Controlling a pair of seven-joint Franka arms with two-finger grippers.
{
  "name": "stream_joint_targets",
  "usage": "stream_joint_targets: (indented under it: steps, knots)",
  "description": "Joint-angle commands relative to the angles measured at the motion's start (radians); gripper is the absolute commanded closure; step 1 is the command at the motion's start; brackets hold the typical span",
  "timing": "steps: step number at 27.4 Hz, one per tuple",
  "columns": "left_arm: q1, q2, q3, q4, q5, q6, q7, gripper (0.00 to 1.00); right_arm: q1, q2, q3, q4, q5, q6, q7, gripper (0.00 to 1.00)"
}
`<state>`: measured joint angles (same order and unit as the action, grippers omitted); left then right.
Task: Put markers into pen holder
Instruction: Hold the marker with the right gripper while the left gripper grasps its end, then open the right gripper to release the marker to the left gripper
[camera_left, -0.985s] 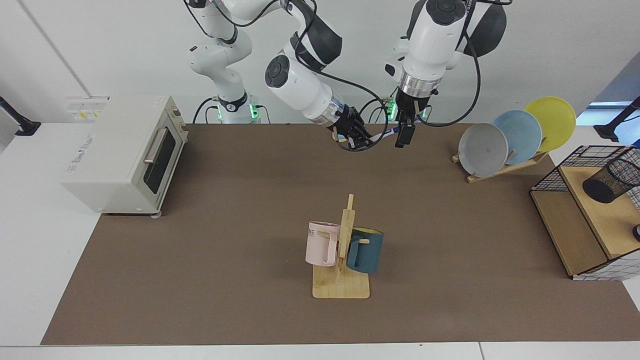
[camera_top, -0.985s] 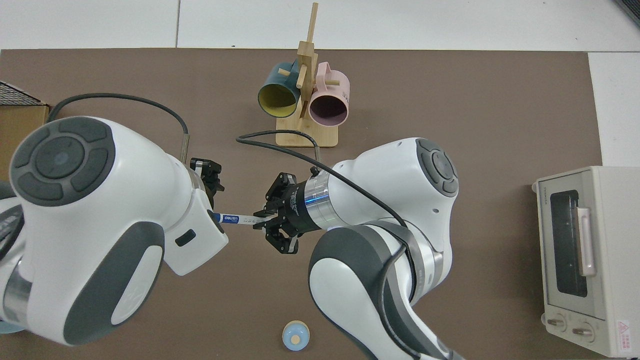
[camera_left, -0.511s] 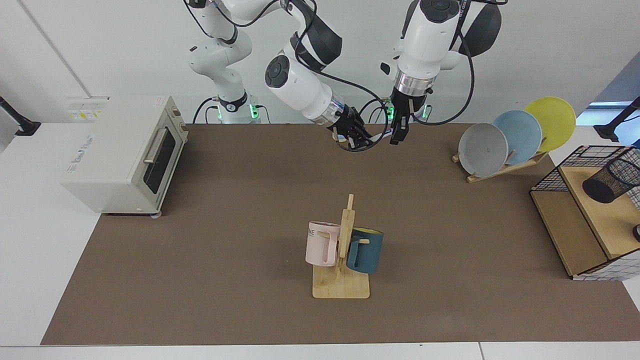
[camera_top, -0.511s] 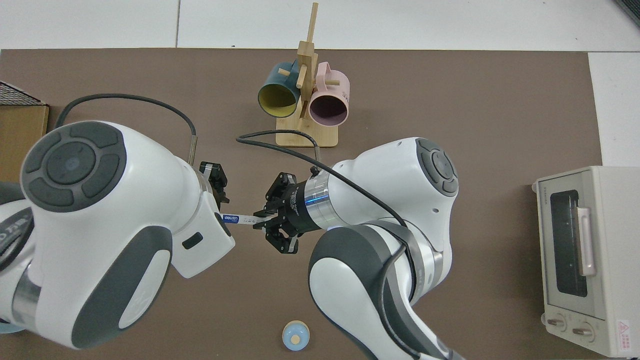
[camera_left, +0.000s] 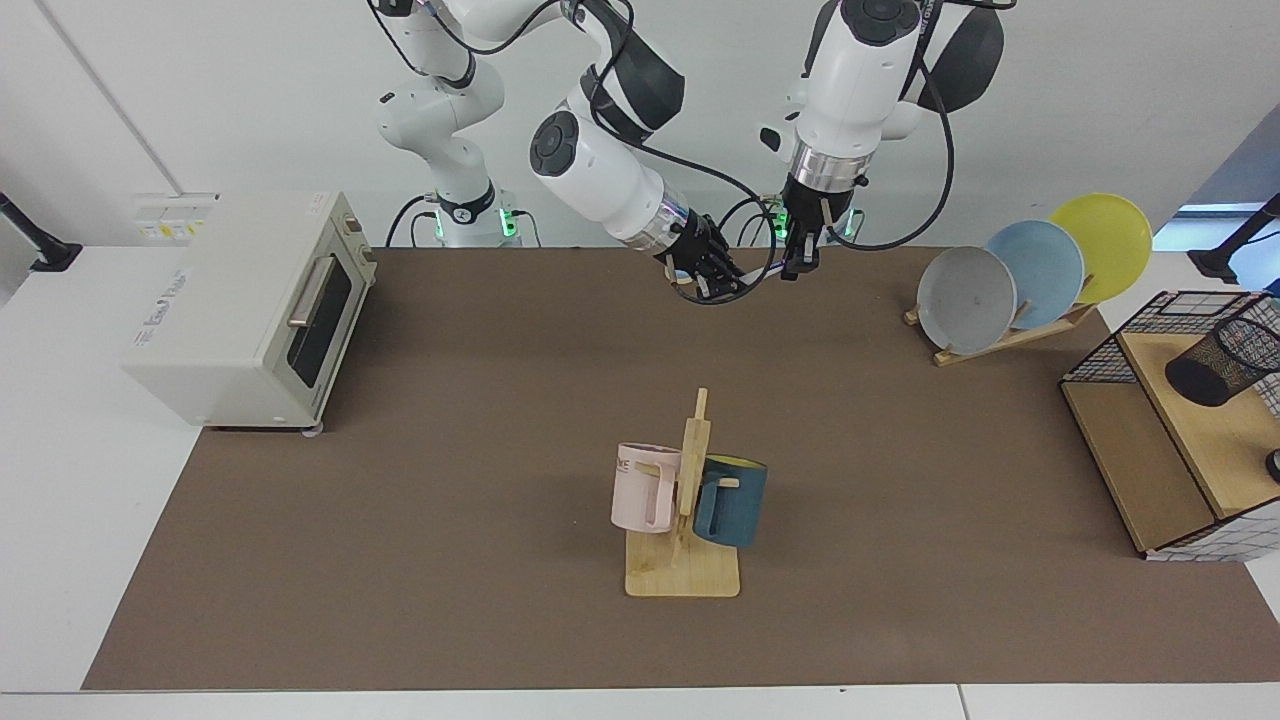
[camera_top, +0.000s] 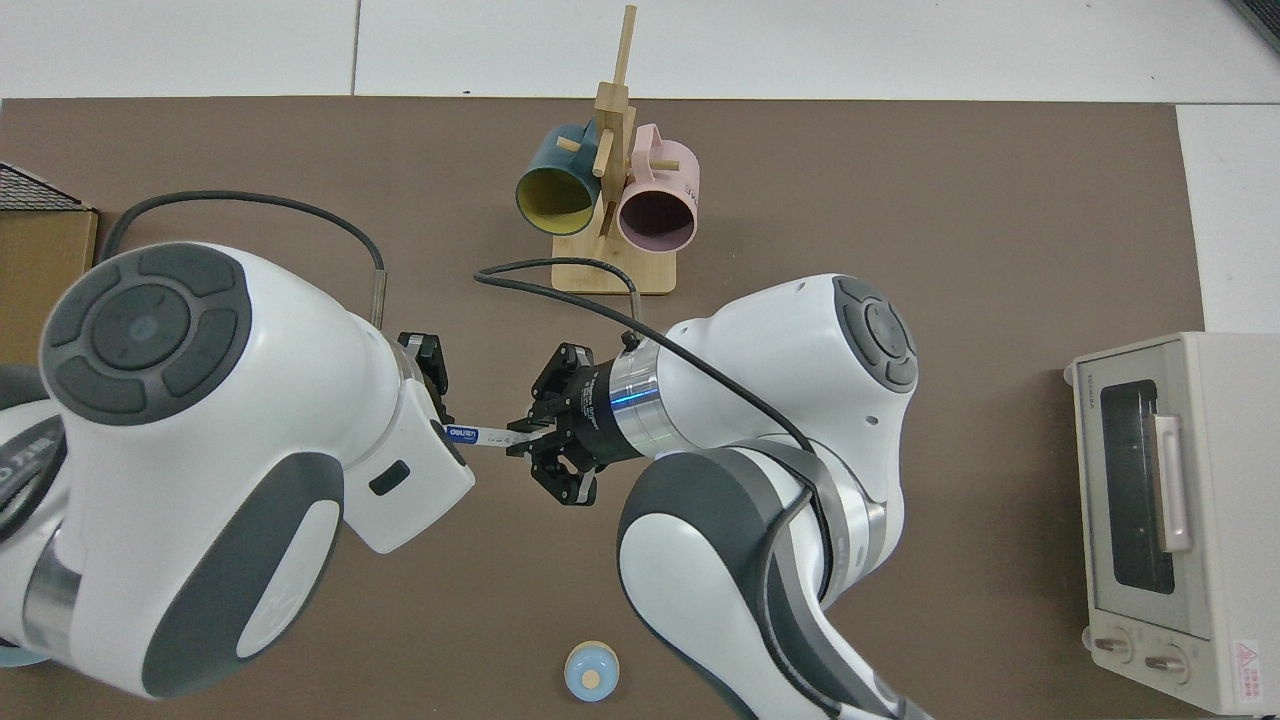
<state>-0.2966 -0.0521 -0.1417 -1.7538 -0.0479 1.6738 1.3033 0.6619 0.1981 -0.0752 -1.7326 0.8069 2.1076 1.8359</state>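
The marker (camera_top: 480, 435), its barrel printed with a blue label too small to be read, is held above the desk (camera_left: 450, 420) behind the mug rack (camera_left: 685, 500), pinched at one end by the right pincer (camera_top: 522, 437). Its other end is met by the left pincer (camera_left: 797, 262), whose finger state cannot be told. The pen holder (camera_left: 1220, 362) is seen tilted on the wire basket's shelf, well apart from the rack.

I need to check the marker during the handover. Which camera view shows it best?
The top view: the marker shows as a white barrel with a blue label, spanning between the right pincer and the left arm's wrist. In the facing view only a short white piece shows between the right pincer and left pincer.
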Motion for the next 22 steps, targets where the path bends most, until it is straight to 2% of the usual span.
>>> stream_joint_targets:
  steps: [1,5,10,17,22]
  knots:
    - [-0.006,-0.023,0.013,-0.026,-0.003,0.006,-0.002,1.0,0.005,0.006,-0.001,0.01,-0.003,0.012,-0.026,0.0]
    - [0.001,-0.022,0.017,-0.026,-0.001,0.004,-0.002,1.0,0.03,0.0,-0.001,0.008,-0.029,0.012,-0.075,0.0]
    - [0.005,-0.022,0.034,-0.027,0.026,-0.015,-0.002,1.0,0.016,-0.008,-0.009,0.004,-0.057,-0.011,-0.125,0.0]
    - [0.007,-0.022,0.091,-0.027,0.062,-0.039,0.002,1.0,-0.004,-0.029,-0.017,-0.002,-0.222,-0.099,-0.251,0.0]
    - [0.007,-0.022,0.155,-0.027,0.106,-0.072,0.005,1.0,-0.042,-0.058,-0.017,-0.016,-0.397,-0.213,-0.514,0.0]
